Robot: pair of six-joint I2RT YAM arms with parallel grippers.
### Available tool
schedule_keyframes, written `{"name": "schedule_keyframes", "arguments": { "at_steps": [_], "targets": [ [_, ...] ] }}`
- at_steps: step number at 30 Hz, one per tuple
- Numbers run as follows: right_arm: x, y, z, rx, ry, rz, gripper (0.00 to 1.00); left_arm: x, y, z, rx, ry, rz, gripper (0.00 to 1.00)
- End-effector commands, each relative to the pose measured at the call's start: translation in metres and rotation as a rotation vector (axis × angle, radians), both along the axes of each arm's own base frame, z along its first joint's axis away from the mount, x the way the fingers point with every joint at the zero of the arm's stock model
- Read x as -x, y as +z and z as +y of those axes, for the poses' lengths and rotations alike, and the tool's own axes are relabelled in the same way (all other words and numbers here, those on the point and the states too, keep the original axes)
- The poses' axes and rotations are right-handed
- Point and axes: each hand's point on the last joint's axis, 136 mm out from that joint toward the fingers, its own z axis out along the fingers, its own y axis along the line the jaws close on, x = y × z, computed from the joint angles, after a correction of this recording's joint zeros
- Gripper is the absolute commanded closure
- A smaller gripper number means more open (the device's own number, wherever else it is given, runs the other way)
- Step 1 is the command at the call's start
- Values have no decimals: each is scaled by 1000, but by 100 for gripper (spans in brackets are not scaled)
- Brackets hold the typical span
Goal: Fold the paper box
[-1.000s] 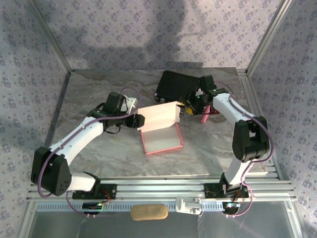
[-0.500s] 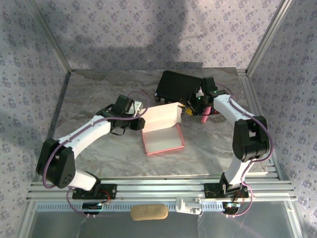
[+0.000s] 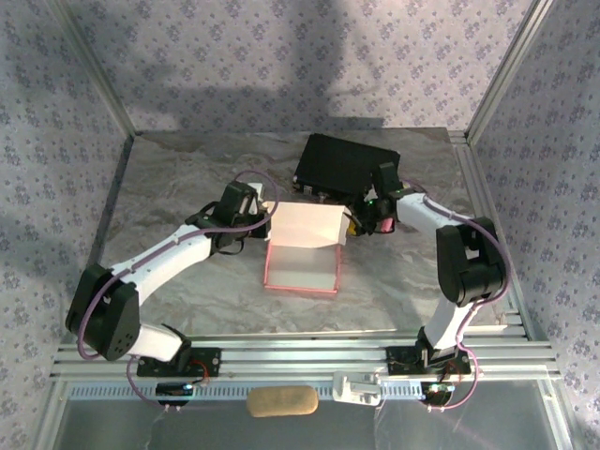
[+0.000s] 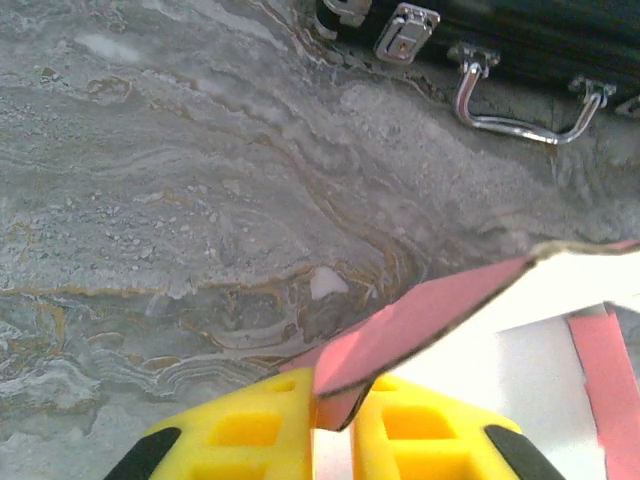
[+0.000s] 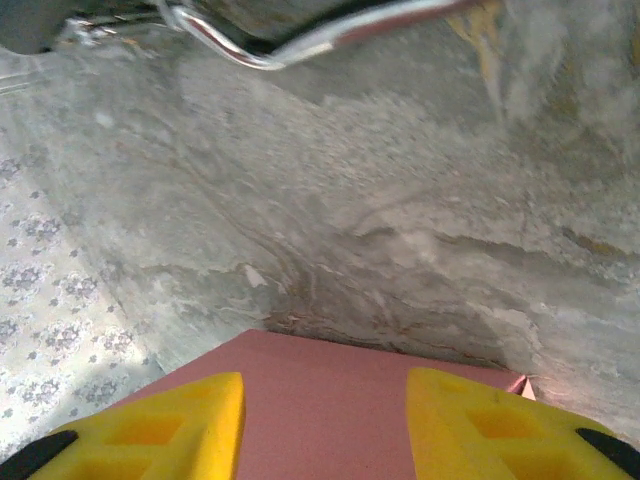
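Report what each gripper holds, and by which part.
Left gripper pinches the paper box by a corner of its raised flap. Right gripper stands open over the card's pink face, gripping nothing.

Left pincer [image 4: 335, 400] pinched closed, right pincer [image 5: 325, 385] spread

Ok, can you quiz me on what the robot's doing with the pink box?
1. True or false: the paper box is shut flat.
2. What does the left gripper pinch? A nothing, B the box's flap, C a spoon.
3. What dark thing lies beyond the box?
Key: 1 false, its flap stands up. 2 B. 3 the black case.
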Motion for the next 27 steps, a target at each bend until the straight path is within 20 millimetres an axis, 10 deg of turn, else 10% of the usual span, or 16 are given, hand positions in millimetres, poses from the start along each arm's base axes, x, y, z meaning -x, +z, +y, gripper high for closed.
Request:
{"name": "schedule_keyframes", "arguments": {
  "at_steps": [1, 13, 27],
  "targets": [
    [-2, 10, 10, -50, -32, -13, 53, -15, 23, -11, 100, 46, -75, 85],
    [-6, 8, -8, 26, -15, -29, 54, 11, 8, 9, -29, -121, 41, 41],
    [-5, 13, -9, 38, 16, -39, 56, -1, -20, -9, -19, -324, 128, 50]
  ]
}}
